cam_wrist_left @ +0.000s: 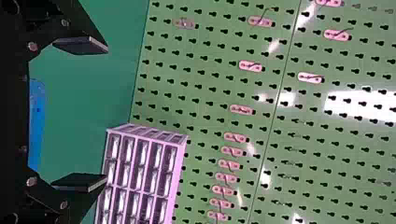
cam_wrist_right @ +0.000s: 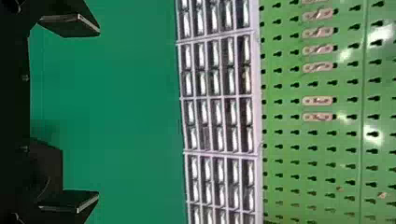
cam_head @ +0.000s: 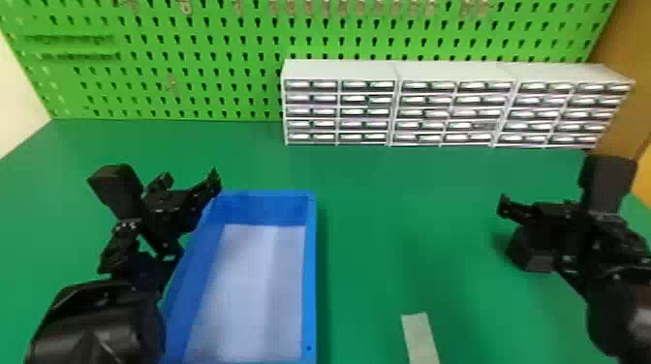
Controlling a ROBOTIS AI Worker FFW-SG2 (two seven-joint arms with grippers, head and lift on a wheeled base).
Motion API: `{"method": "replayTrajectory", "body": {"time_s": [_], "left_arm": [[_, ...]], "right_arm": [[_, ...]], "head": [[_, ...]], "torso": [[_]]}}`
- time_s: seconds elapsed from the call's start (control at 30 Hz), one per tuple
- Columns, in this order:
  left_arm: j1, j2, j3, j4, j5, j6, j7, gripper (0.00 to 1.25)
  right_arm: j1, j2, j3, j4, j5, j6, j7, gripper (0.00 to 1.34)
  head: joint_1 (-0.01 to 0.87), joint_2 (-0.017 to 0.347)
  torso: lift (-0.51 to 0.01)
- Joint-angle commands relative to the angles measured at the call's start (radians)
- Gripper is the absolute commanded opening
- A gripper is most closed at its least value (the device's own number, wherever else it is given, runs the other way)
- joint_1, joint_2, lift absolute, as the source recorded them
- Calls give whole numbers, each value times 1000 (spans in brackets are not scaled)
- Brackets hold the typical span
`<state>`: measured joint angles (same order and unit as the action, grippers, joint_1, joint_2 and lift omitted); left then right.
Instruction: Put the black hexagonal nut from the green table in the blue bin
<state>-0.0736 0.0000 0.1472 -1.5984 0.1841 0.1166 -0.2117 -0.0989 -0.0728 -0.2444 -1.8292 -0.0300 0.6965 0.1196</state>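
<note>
Green worktop [cam_head: 387, 232], flat. On it: blue bin [cam_head: 312, 271], pale bottom inside. Black hexagonal nut [cam_head: 532, 256], partly hidden, well apart to the bin's right. Pale strip [cam_head: 417, 334] lies right of the bin's near part. Three grey drawer cabinets [cam_head: 455, 72] in a row beyond the bin, mostly to its right.

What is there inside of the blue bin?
Inside the blue bin, a pale flat surface covers the bottom. The left arm hides part of its left rim; its near end lies beyond the view.
</note>
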Motion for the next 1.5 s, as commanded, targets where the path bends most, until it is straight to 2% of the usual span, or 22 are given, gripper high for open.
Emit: {"method": "replayTrajectory", "body": {"time_s": [0.0, 0.47, 1.0, 1.47], "left_arm": [[0, -3, 0, 0, -2, 0, 0, 957], [0, -3, -5, 5, -3, 0, 0, 957], [-2, -3, -8, 6, -3, 0, 0, 957], [-2, -3, -9, 6, -3, 0, 0, 956]], "right_arm": [[-15, -13, -23, -2, -4, 83, 0, 1259], [-55, -82, -32, 39, -16, 179, 2, 1264], [-150, -127, 24, 166, -42, 212, 2, 1266], [-226, -148, 65, 291, -48, 238, 2, 1261]], "head": [[686, 51], [686, 51], [686, 51], [686, 51]], "torso": [[-97], [-97], [-97], [-97]]}}
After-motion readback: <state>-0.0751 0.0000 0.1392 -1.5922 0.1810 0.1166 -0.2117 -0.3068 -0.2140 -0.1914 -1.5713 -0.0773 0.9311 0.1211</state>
